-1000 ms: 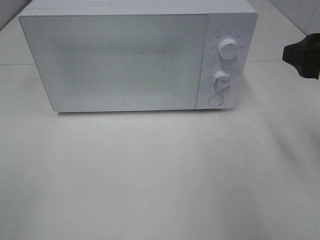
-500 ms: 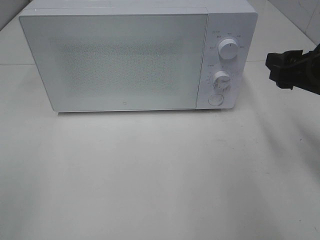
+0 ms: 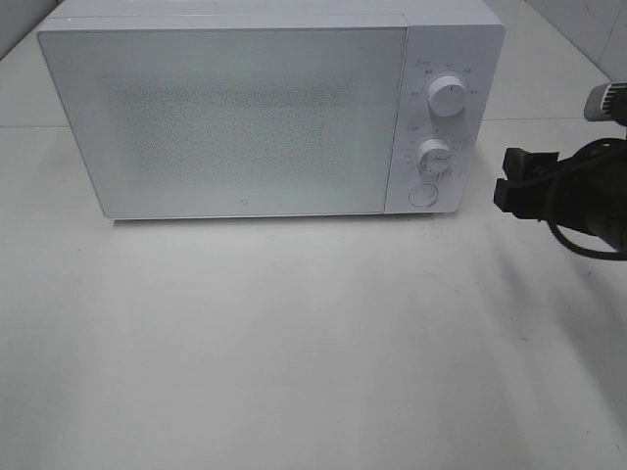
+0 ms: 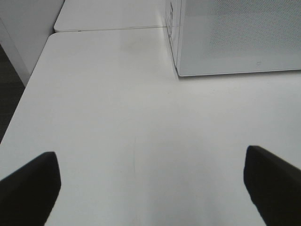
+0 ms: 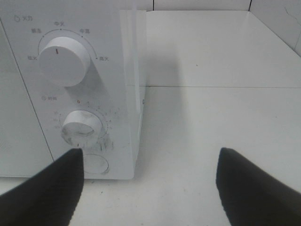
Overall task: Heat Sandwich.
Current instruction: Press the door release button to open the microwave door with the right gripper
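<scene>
The white surface [image 3: 294,343] fills nearly everything, bare in front, with a pale tiled wall [image 3: 593,34] past its far corner. The microwave [image 3: 470,49] sits at the back, its door [image 3: 225,122] shut. I see no sandwich anywhere, so I judge it is inside, though the frosted door hides it. My left hand [image 4: 150,186] hovers released, jaws wide, over bare surface, out of the way. My right hand [image 3: 506,178] hangs empty, jaws apart, just beside the control panel, level with the lower knob [image 3: 433,157] and button [image 3: 422,195], likely to set the time.
</scene>
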`<state>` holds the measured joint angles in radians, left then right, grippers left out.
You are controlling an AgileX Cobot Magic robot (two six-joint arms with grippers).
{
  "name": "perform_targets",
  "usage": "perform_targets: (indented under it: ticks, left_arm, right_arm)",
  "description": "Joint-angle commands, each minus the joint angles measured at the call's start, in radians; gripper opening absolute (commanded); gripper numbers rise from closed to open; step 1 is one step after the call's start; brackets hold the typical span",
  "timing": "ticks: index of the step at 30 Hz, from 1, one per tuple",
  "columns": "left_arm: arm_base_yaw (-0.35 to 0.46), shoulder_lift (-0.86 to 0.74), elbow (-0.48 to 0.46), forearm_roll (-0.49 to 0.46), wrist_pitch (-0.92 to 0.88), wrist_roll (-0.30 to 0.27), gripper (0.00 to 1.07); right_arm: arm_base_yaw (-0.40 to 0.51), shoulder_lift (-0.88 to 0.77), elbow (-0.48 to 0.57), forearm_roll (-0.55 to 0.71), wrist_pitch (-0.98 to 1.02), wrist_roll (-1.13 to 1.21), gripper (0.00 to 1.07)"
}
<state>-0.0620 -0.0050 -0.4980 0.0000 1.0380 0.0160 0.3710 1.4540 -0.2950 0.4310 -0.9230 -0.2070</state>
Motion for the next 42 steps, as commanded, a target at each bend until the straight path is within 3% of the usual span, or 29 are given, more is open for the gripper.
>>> perform_targets:
  ticks: [1, 11, 19, 35, 42]
  left_arm:
    - [0.003, -0.025, 0.002, -0.009, -0.002, 0.001, 1.0]
    - [0.003, -0.025, 0.002, -0.009, -0.002, 0.001, 1.0]
    - [0.003, -0.025, 0.002, -0.009, -0.002, 0.001, 1.0]
    - [0.003, -0.025, 0.002, -0.009, -0.002, 0.001, 1.0]
    - [0.003, -0.025, 0.002, -0.009, -0.002, 0.001, 1.0]
  right_arm:
    - [0.072, 0.042, -0.001, 0.07, -0.065, -0.019, 0.76]
    - [0.229, 0.163, -0.001, 0.232, -0.167, -0.019, 0.76]
    - [0.303, 0.236, -0.001, 0.275, -0.178, 0.007, 0.76]
    - [0.306, 0.26, -0.001, 0.289, -0.187, 0.037, 0.76]
    - [0.306, 0.26, -0.001, 0.288, -0.187, 0.28, 0.76]
